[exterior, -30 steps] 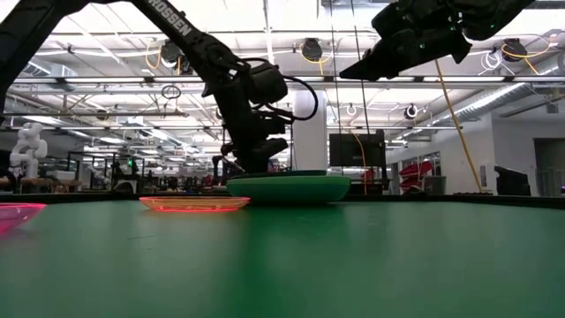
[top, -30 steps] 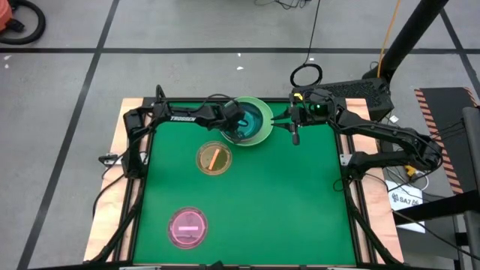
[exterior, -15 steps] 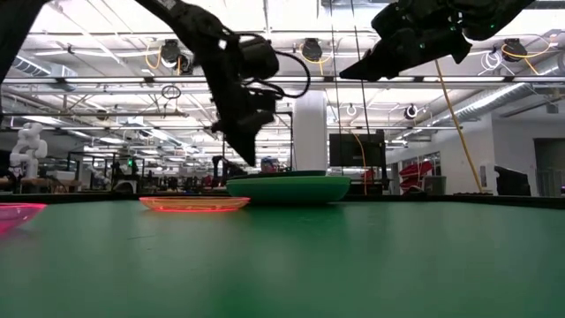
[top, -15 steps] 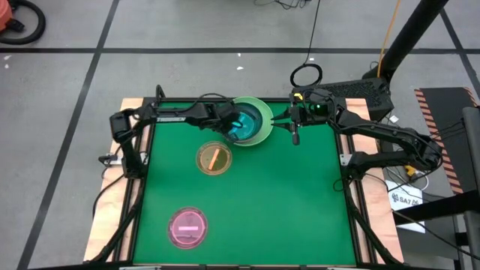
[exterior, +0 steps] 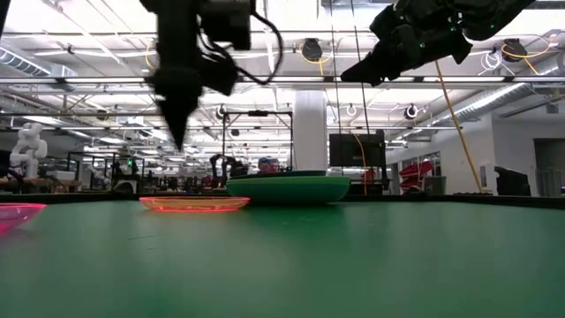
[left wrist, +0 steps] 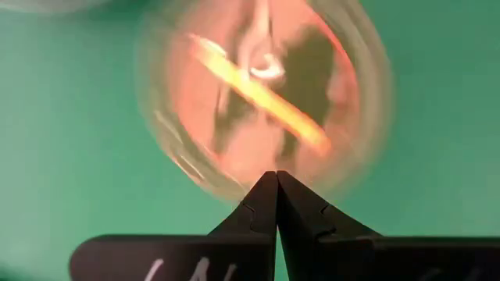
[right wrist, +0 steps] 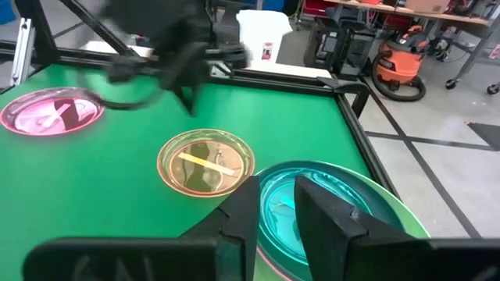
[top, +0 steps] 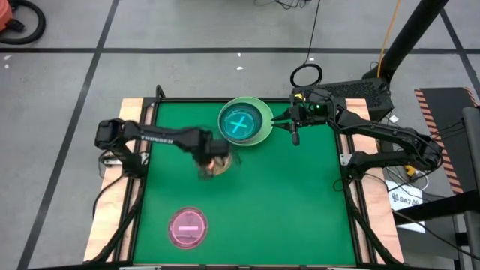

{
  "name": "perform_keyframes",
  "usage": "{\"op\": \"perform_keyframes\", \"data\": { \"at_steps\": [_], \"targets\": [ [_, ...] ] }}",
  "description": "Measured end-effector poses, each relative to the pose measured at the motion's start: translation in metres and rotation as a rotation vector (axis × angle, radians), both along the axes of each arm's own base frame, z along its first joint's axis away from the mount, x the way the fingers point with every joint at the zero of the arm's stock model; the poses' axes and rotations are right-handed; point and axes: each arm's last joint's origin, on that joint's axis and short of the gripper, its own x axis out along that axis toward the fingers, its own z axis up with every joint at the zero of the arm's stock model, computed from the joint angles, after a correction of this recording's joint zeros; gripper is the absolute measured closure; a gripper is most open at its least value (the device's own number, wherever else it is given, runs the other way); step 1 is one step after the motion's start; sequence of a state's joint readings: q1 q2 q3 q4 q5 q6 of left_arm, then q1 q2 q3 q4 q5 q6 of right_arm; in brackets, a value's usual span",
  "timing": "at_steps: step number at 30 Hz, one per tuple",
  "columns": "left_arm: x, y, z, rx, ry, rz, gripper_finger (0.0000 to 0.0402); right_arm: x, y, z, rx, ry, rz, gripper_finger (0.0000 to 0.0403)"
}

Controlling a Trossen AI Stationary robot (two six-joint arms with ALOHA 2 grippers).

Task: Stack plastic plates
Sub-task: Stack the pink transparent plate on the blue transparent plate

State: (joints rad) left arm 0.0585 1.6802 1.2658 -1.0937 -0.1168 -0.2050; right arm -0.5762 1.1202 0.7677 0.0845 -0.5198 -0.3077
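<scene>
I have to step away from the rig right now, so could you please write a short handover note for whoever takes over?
Left gripper: shut, holding nothing, hanging above the small amber plate in mid-table.
Right gripper: fingers apart, empty, waiting raised beside the stack at the table's far edge.
Done: a teal plate sits inside the large light-green plate.
Left: the amber plate and the pink plate, which lies alone near the front edge, both not yet stacked.
Judging by its movement, the pink plate looks like the next pick for the left arm.
</scene>
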Motion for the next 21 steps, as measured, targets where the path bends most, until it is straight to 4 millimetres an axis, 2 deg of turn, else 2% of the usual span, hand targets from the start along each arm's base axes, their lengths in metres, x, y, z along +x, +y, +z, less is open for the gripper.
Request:
{"op": "perform_keyframes", "data": {
  "at_steps": [6,10,14,18,21],
  "targets": [
    [-0.005,-0.065,-0.001,-0.150,0.036,-0.232,0.0394,0.000,0.000,0.000,0.000,0.000,0.000,0.0328],
    [-0.011,-0.100,-0.005,-0.187,0.039,-0.403,0.0394,0.000,0.000,0.000,-0.003,-0.004,0.000,0.0328],
    [-0.019,-0.120,-0.013,-0.214,0.056,-0.401,0.0394,0.000,0.000,0.001,-0.010,-0.014,0.001,0.0328],
    [-0.020,-0.139,-0.018,-0.244,-0.003,-0.411,0.0394,0.000,0.000,0.001,-0.016,-0.013,0.003,0.0328],
    [-0.025,-0.148,-0.023,-0.254,-0.010,-0.410,0.0394,0.000,0.000,0.001,-0.024,-0.013,0.005,0.0328]
  ]
}}
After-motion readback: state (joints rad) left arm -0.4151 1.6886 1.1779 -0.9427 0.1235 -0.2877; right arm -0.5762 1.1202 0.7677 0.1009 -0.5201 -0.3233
